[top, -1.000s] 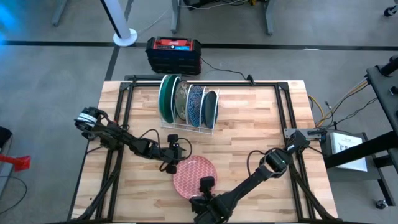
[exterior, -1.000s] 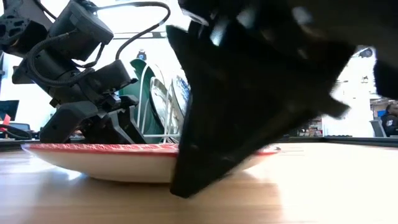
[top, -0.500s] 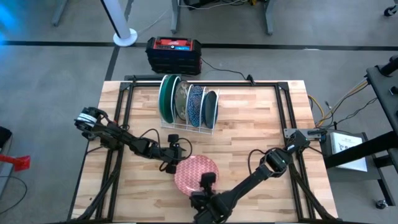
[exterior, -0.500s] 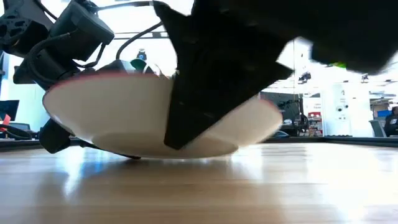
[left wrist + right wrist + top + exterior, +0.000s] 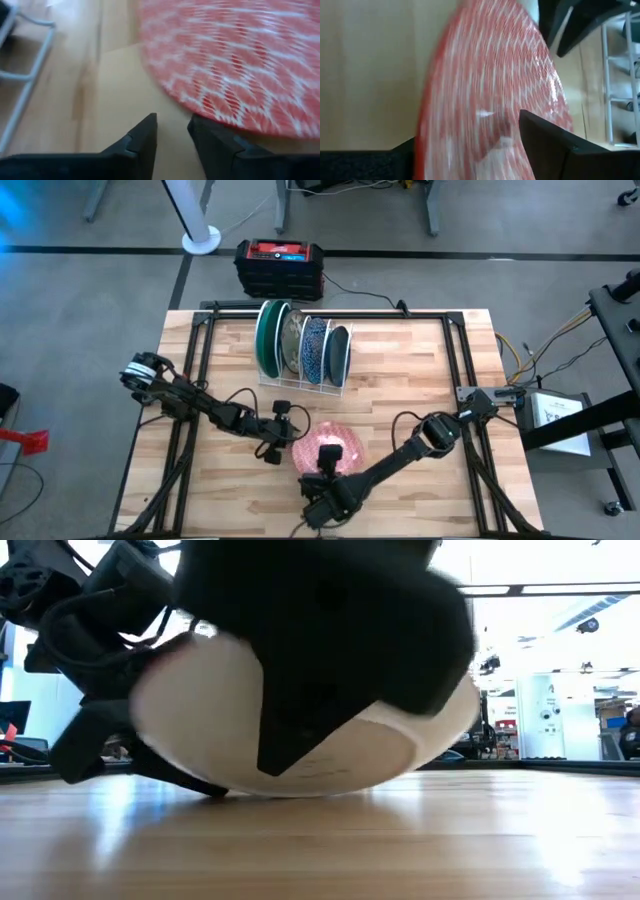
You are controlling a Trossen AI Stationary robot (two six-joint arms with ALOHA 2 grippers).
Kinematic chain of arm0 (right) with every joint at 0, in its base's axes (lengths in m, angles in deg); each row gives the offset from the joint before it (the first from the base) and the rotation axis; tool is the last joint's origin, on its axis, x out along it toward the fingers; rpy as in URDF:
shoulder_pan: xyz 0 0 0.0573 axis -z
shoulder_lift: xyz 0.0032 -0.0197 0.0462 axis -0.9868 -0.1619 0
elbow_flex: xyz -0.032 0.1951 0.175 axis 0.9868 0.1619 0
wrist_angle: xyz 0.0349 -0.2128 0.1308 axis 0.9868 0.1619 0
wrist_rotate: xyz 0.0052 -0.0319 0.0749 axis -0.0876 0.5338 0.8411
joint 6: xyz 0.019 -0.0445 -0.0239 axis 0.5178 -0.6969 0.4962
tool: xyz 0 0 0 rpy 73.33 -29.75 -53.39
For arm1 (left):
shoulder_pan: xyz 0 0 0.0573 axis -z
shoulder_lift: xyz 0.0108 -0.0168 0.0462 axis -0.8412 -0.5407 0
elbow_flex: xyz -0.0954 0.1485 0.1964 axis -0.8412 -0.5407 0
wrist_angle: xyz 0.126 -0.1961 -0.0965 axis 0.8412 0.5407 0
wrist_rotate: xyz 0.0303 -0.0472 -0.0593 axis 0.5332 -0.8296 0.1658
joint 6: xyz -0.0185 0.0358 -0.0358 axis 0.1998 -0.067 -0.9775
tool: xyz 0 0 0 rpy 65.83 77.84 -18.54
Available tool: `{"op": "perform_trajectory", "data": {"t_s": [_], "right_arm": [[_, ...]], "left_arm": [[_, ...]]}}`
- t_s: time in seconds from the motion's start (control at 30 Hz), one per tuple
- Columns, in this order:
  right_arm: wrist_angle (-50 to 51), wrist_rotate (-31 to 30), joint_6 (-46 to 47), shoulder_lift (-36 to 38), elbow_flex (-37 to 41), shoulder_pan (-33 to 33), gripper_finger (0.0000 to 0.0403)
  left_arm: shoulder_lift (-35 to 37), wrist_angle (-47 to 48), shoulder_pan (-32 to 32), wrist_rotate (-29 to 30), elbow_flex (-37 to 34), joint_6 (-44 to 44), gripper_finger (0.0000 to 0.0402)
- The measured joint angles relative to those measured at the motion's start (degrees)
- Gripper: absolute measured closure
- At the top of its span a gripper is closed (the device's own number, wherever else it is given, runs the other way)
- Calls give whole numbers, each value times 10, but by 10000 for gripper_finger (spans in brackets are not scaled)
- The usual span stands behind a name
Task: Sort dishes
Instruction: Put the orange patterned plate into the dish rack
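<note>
Since a second ago the red patterned plate (image 5: 328, 450) has gone from lying flat on the table (image 5: 420, 380) to being tipped up on edge, its pale underside now facing the low camera (image 5: 300, 730) with only the bottom rim near the wood. The right gripper (image 5: 326, 480) is doing the lifting: in its wrist view its fingers (image 5: 550, 145) straddle the plate's near rim, one on the patterned face and one behind, still closing and not yet clamped on the plate. I'd guess it is going to hold the rim so the plate can stand upright, the way plates have to go into a rack.

The left gripper (image 5: 283, 442) sits just beside the plate's far edge. Its wrist view shows its fingers (image 5: 145, 140) a little apart with bare wood between them and the plate's rim just ahead, not between them; it holds nothing. It seems parked there as a stop, so the plate pivots instead of sliding away.

At the back of the table the white rack (image 5: 300, 375) already holds the others upright: a green plate (image 5: 267, 335), a greyish one (image 5: 291, 340), a blue speckled one (image 5: 314, 345) and a dark one (image 5: 340, 348). The red plate is the only one left out, well apart from the rack.
</note>
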State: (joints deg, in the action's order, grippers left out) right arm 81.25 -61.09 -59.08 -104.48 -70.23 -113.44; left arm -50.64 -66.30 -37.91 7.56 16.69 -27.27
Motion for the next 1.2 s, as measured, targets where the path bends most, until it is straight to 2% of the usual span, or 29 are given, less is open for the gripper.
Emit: {"op": "perform_trajectory", "data": {"t_s": [0.17, 0.27, 0.4, 0.47, 0.67, 0.97, 1.2], "right_arm": [[1, 31, 6, 0, 9, 19, 237], [3, 33, -3, 0, 13, 20, 282], [10, 10, -23, 4, 12, 17, 357], [13, -6, -30, 5, 12, 16, 381], [43, -38, 23, 6, 14, 12, 384], [145, -60, 244, 44, 15, -8, 398], [142, -102, 363, 84, 15, -17, 403]], "left_arm": [[1, -4, 2, -27, 0, 0, 324], [2, -4, 2, -29, 0, 0, 340], [2, -4, 2, -30, 0, 0, 352], [2, -4, 2, -31, 0, 0, 354], [14, 13, 2, -31, 0, 0, 355], [133, 170, 9, -36, -6, -4, 355], [247, 208, 36, 40, -19, 13, 355]]}}
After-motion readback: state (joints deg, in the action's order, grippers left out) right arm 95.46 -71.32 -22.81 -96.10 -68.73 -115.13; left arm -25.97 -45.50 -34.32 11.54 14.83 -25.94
